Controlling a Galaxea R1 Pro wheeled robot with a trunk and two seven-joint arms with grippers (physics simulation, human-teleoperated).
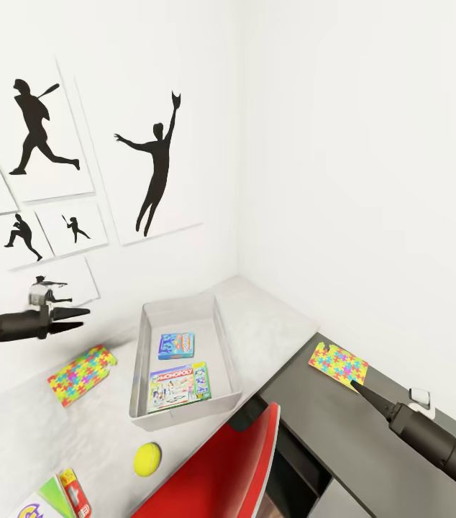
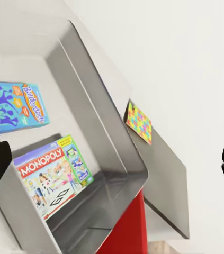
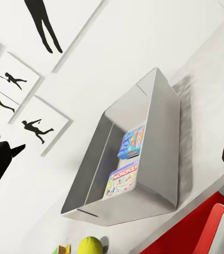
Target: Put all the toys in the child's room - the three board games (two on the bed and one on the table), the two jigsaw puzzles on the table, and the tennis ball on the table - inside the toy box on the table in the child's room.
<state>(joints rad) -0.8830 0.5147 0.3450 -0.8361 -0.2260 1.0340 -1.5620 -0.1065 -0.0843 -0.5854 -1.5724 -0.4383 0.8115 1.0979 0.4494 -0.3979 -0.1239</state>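
The grey toy box (image 1: 226,345) sits on the light table (image 1: 271,324) and holds two board games, a blue one (image 1: 176,345) and a green-edged Monopoly (image 1: 179,386). A SKIP-BO box (image 1: 55,498) lies at the table's near end, with the tennis ball (image 1: 147,459) beside it. One jigsaw puzzle (image 1: 82,374) lies left of the box. Another (image 1: 338,365) rests on the dark side cabinet (image 1: 307,410). My left gripper (image 1: 80,319) hovers open and empty above the table, left of the box. My right gripper (image 1: 357,388) is open, its tip at the cabinet puzzle's near edge.
A red chair (image 1: 221,467) stands against the table's front edge, just below the toy box. White walls with framed sports silhouettes (image 1: 152,165) close in the corner behind the table. A small white object (image 1: 420,398) is part of my right arm, at the wrist.
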